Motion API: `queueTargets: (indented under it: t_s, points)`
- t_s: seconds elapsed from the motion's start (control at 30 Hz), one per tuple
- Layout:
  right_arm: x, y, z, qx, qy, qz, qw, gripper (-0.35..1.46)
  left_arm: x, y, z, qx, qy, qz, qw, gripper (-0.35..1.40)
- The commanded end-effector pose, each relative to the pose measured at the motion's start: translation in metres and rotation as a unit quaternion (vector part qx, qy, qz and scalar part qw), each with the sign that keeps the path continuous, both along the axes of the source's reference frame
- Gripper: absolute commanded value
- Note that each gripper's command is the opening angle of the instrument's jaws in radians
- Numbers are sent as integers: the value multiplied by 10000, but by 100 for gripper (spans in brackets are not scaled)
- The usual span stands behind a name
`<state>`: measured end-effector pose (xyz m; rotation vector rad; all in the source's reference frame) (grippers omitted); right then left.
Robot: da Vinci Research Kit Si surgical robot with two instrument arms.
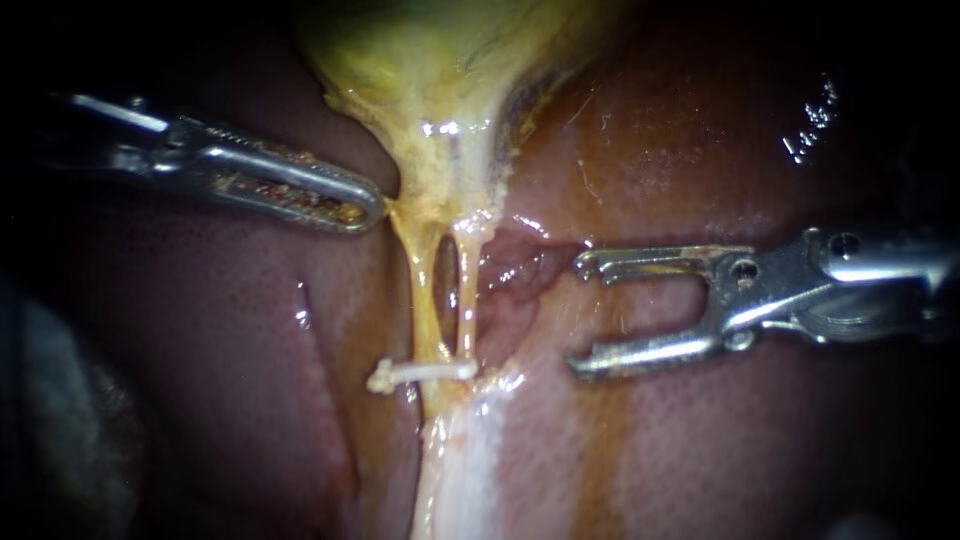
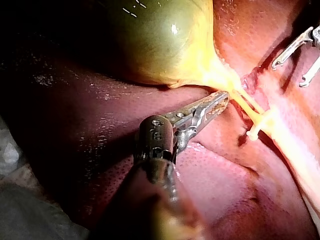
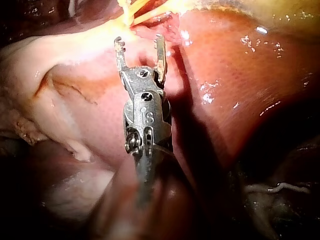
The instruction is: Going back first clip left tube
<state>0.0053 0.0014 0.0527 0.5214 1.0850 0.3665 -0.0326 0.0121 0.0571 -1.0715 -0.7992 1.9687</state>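
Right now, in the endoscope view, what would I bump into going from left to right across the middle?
left instrument → left tube → right tube → right instrument

Light pools at the centre of the endoscope view, brightest on the gallbladder [image 1: 440, 70]. The frame's corners and left edge sink into black. Small white glare dots the liver [image 1: 680, 130] at upper right, and the right instrument [image 1: 575, 315] gleams. In the wrist views the liver glistens wetly. Deep shade lies beside the left instrument [image 2: 224, 96], and the right instrument casts a dark shadow alongside itself.
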Motion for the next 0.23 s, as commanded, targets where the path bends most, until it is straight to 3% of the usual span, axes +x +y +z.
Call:
queueTargets:
  t_s: [0.03,0.23]
  points:
    - [0,0,0,0,1,1,10000,49,0,0,0,3,-3,6,10000,-35]
    - [0,0,0,0,0,2,10000,49,1,0,0,3,-4,7,10000,-35]
